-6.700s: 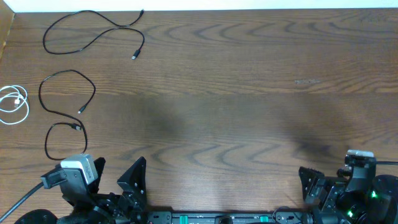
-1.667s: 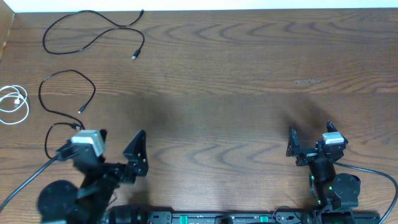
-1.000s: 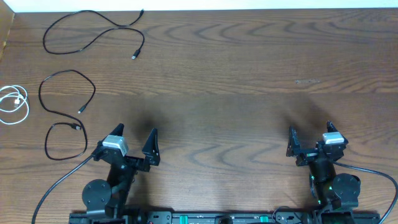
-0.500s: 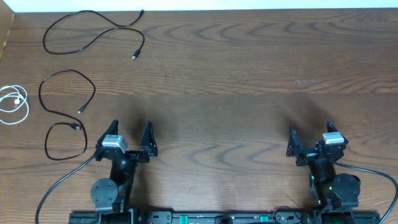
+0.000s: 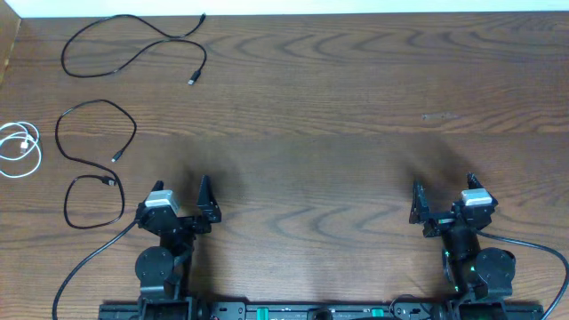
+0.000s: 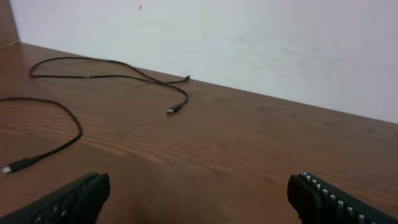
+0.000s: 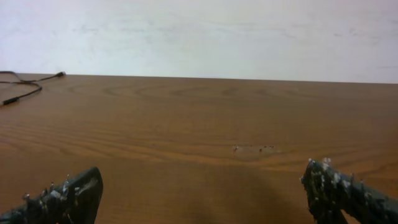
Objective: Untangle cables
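Three cables lie apart along the left edge of a wooden table (image 5: 338, 107): a long black cable (image 5: 133, 49) at the far left corner, another in two loops (image 5: 96, 133) nearer, and a coiled white cable (image 5: 20, 149). At the near edge, the left gripper (image 5: 182, 200) and right gripper (image 5: 443, 204) hold nothing, jaws spread wide.

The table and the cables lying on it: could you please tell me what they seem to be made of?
Table: wood or wood-look laminate, satin brown; swirling grain shows. Black cables: probably matte rubbery plastic jackets; they curve in loose loops. White cable: likely smooth plastic, coiled.
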